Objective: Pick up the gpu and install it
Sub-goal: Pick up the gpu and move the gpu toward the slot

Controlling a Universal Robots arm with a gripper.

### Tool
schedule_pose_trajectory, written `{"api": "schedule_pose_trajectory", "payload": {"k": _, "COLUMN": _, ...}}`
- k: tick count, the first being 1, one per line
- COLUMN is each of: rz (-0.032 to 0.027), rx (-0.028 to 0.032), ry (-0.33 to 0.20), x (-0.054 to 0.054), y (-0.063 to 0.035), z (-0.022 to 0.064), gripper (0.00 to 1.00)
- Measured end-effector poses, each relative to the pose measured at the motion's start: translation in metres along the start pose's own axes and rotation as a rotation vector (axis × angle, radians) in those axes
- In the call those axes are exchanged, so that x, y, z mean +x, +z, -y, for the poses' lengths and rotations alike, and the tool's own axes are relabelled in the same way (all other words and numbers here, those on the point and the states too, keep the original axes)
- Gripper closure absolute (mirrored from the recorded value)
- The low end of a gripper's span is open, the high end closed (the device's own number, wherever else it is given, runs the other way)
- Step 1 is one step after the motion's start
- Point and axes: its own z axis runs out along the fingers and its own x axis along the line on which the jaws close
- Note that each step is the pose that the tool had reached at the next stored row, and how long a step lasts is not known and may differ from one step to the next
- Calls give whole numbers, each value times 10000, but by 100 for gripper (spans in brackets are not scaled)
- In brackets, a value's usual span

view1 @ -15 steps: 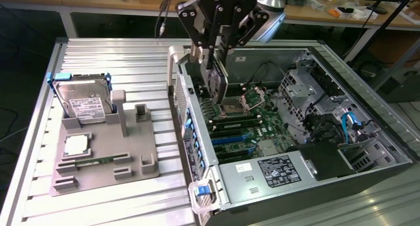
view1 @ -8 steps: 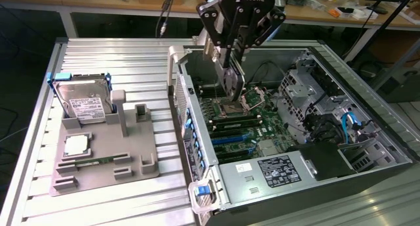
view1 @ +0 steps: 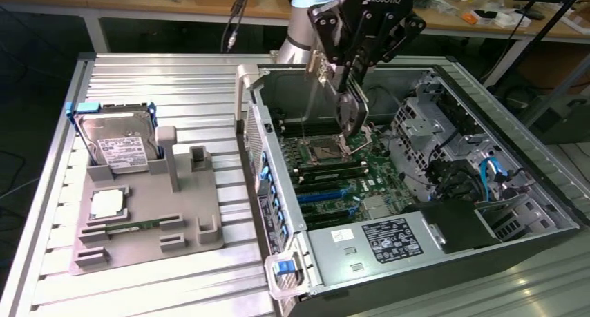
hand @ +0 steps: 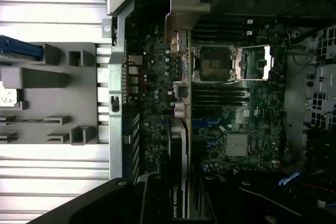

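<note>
My gripper hangs over the open computer case and is shut on the gpu. The gpu is a thin dark card held on edge, with its silvery bracket toward the case's back wall. It hovers above the motherboard, near the CPU socket and apart from the blue slots. In the wrist view the gpu runs edge-on between my fingers, its bracket at the far end over the motherboard.
A grey fixture tray lies on the slatted table at the exterior view's left, holding a hard drive in a blue frame, a chip and a green memory stick. Case walls, a drive cage and a power supply crowd the motherboard.
</note>
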Motion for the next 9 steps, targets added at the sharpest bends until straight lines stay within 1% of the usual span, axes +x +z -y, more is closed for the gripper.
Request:
{"api": "schedule_pose_trajectory", "payload": {"k": 2, "rz": 1, "rx": -69, "ry": 2, "x": -91, "y": 1, "z": 2, "gripper": 73}}
{"api": "schedule_pose_trajectory", "payload": {"k": 4, "rz": 2, "rx": -117, "ry": 3, "x": -182, "y": 1, "z": 4, "gripper": 73}}
{"api": "schedule_pose_trajectory", "payload": {"k": 6, "rz": 3, "rx": -148, "ry": 1, "x": -274, "y": 2, "z": 6, "gripper": 73}}
{"api": "schedule_pose_trajectory", "payload": {"k": 9, "rz": 3, "rx": -157, "ry": -59, "x": -359, "y": 3, "z": 7, "gripper": 73}}
